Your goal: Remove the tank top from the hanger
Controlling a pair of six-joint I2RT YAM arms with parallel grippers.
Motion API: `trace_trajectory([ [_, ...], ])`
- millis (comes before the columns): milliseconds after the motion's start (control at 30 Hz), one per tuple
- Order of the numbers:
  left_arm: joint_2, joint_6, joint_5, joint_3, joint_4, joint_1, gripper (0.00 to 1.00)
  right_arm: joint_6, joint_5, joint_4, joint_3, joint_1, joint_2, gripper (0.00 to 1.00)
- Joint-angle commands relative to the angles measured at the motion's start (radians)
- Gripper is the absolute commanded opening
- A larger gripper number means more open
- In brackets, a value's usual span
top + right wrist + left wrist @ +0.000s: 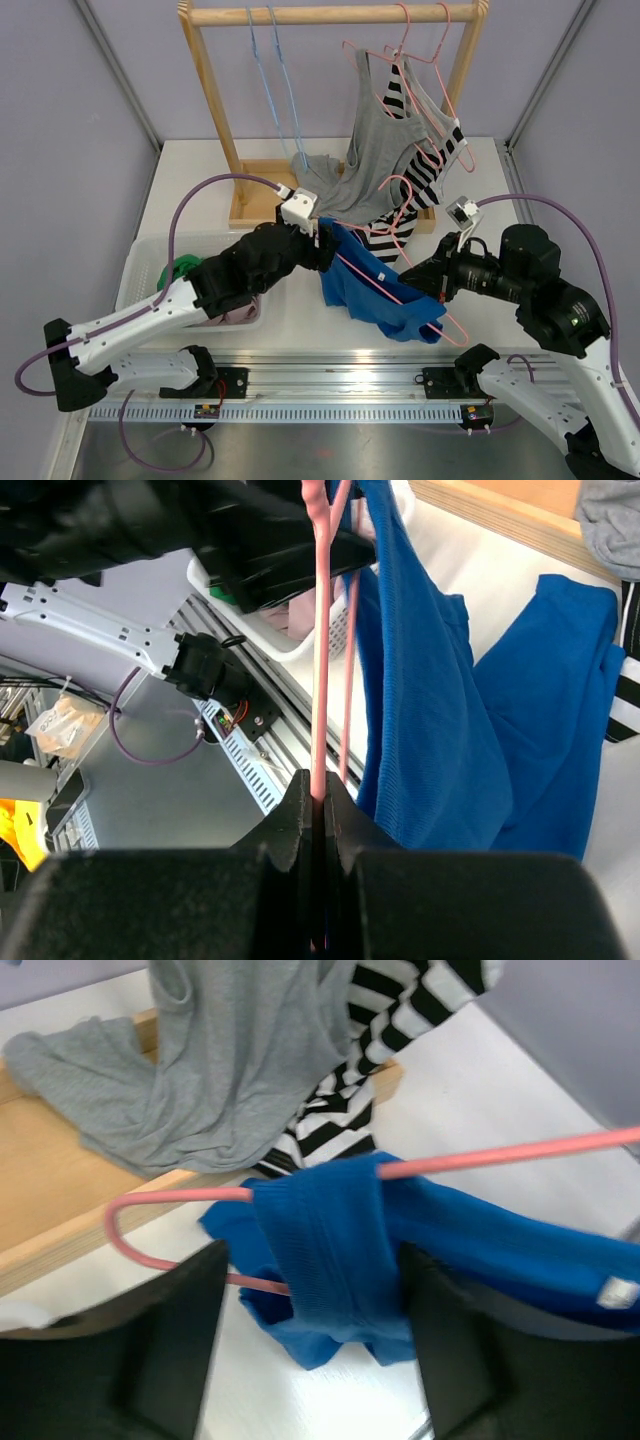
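A blue tank top point(375, 290) hangs on a pink wire hanger point(402, 297) held low over the white table. My right gripper point(322, 815) is shut on the hanger's wire point(320, 630), with the blue tank top point(440, 730) draped just to its left. My left gripper point(312, 1350) is at the hanger's other end, open, its dark fingers point(170, 1350) standing on either side of a blue strap point(330, 1250) that is looped over the pink hanger point(500, 1155). In the top view the left gripper point(325, 245) sits at the garment's upper left corner.
A wooden rack point(330, 14) stands at the back with a grey top point(385, 150) and striped tops point(415, 180) on pink hangers, and blue hangers point(270, 70) on its rail. A white bin point(150, 262) holding a green item point(182, 270) sits at the left.
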Motion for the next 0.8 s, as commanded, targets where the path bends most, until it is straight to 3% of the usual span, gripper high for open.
trace_trajectory([
  [0, 0.029, 0.03, -0.155, 0.05, 0.078, -0.004, 0.65, 0.008, -0.055, 0.081, 0.028, -0.002, -0.012, 0.0],
  [33, 0.032, 0.028, -0.158, 0.047, 0.079, -0.004, 0.47, 0.003, -0.041, 0.077, 0.03, -0.002, -0.014, 0.0],
  [167, 0.029, 0.019, -0.173, 0.038, 0.079, -0.004, 0.15, -0.024, -0.007, 0.039, 0.025, -0.002, -0.02, 0.0],
  [300, 0.001, -0.025, -0.331, 0.039, 0.027, -0.004, 0.0, -0.075, 0.02, 0.0, -0.001, 0.0, -0.018, 0.0],
  [400, -0.017, -0.129, -0.504, 0.051, -0.075, 0.0, 0.0, -0.141, -0.018, -0.028, -0.024, 0.0, -0.031, 0.0],
  [500, -0.028, -0.246, -0.575, 0.074, -0.215, 0.042, 0.0, -0.175, -0.099, -0.025, -0.048, -0.002, -0.06, 0.0],
  [633, -0.048, -0.34, -0.53, 0.07, -0.342, 0.16, 0.0, -0.209, -0.151, -0.002, -0.064, 0.0, -0.119, 0.0],
  [767, -0.075, -0.349, -0.432, 0.047, -0.346, 0.211, 0.0, -0.249, -0.133, 0.038, -0.071, 0.0, -0.187, 0.0],
])
